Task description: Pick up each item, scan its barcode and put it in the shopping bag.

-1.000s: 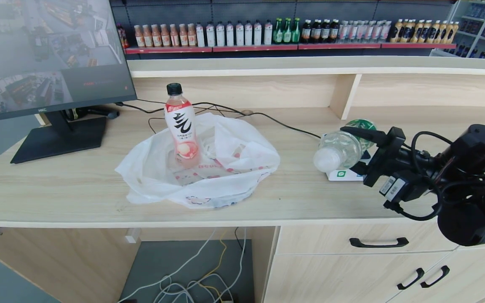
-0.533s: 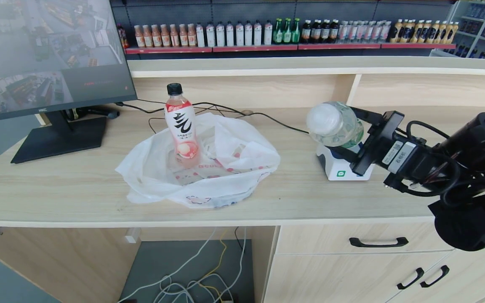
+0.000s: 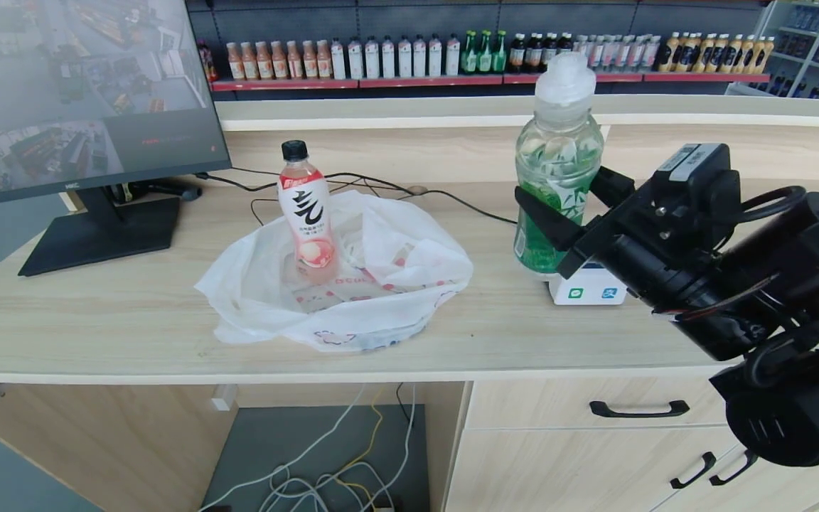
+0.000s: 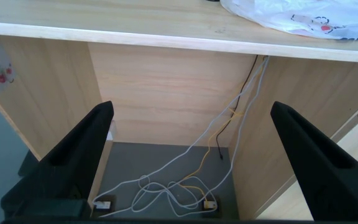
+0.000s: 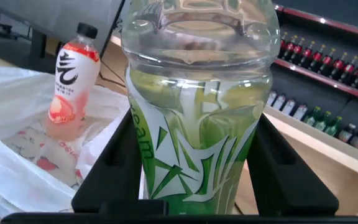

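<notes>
My right gripper (image 3: 571, 206) is shut on a clear bottle with a green label (image 3: 559, 163), holding it upright just above the small white scanner (image 3: 587, 290) on the counter. In the right wrist view the same bottle (image 5: 197, 124) stands between the two black fingers (image 5: 114, 171). To its left a white shopping bag (image 3: 338, 284) lies spread on the counter, with a pink bottle (image 3: 304, 213) standing upright in it. My left gripper (image 4: 191, 162) hangs open out in front of the counter's edge, higher than its top, nothing between its fingers; the bag's rim (image 4: 303, 15) shows above it.
A monitor (image 3: 61, 92) stands at the counter's back left, and black cables (image 3: 381, 186) run behind the bag. A raised wooden ledge (image 3: 452, 114) bounds the back. Drawers (image 3: 637, 409) sit under the counter on the right. Loose wires (image 4: 185, 186) lie on the floor.
My right gripper has turned the green-label bottle from lying sideways near the scanner to upright, and lifted it higher above the scanner. The bag and pink bottle have stayed put.
</notes>
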Available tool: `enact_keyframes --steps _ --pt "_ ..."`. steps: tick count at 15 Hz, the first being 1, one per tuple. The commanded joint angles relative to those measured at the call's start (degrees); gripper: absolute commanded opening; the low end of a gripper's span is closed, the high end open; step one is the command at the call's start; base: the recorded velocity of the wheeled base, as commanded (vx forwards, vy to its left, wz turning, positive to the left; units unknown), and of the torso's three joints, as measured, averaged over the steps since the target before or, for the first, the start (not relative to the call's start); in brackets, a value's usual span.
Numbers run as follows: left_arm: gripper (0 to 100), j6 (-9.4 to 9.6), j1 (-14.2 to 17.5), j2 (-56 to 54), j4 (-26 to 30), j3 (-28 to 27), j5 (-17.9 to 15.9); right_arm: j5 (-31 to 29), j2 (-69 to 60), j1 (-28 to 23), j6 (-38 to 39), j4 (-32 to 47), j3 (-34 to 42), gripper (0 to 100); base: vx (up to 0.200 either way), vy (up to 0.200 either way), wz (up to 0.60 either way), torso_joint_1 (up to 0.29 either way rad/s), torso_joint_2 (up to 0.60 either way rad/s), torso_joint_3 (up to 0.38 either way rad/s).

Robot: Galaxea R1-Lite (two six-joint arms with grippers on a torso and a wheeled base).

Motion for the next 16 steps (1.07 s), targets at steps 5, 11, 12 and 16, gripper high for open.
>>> enact_keyframes --steps 5,11,12,16 --pt "100 -0.06 0.0 0.0 0.0 0.0 0.0 -12.5 4.6 9.0 8.1 -0.1 -7.5 0 0.0 0.0 0.0 0.0 0.0 0.0" --pt "100 -0.15 0.0 0.0 0.0 0.0 0.0 -15.7 12.8 10.2 9.5 0.8 -17.7 0 0.0 0.0 0.0 0.0 0.0 0.0" --pt "100 -0.15 0.0 0.0 0.0 0.0 0.0 -16.5 14.4 10.9 10.1 2.4 -20.3 0 0.0 0.0 0.0 0.0 0.0 0.0" --pt "100 -0.15 0.0 0.0 0.0 0.0 0.0 -17.7 20.4 14.2 11.1 7.2 -30.6 0 0.0 0.0 0.0 0.0 0.0 0.0"
